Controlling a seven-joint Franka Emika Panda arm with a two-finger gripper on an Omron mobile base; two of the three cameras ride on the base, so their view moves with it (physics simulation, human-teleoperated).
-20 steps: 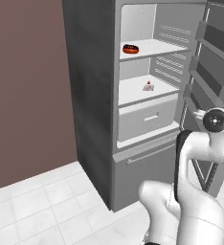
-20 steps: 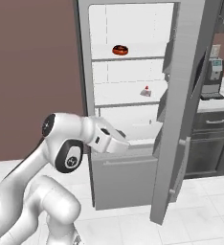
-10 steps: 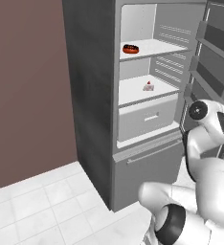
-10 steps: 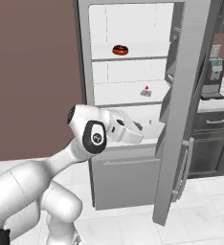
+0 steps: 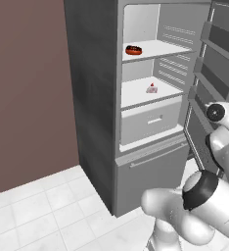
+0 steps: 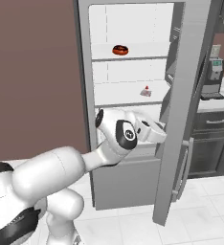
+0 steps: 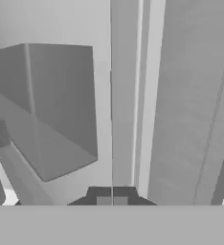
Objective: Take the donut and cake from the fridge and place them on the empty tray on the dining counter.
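The fridge (image 5: 94,98) is open; donut (image 5: 133,49) and cake (image 5: 151,88) sit on its shelves. The claw (image 7: 112,195) is closed and empty, so no food is moved yet.

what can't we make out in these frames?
- Gripper: hand view shows the tips together against grey panels; which fridge part they face is unclear.
- Cake: too small in both base views for detail.
- Donut: icing not resolvable.
- Drawer contents: hidden by its front, left base view.

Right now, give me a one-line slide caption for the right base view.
Open fridge with donut on upper shelf, cake one shelf below; arm reaching toward the door's inner edge.
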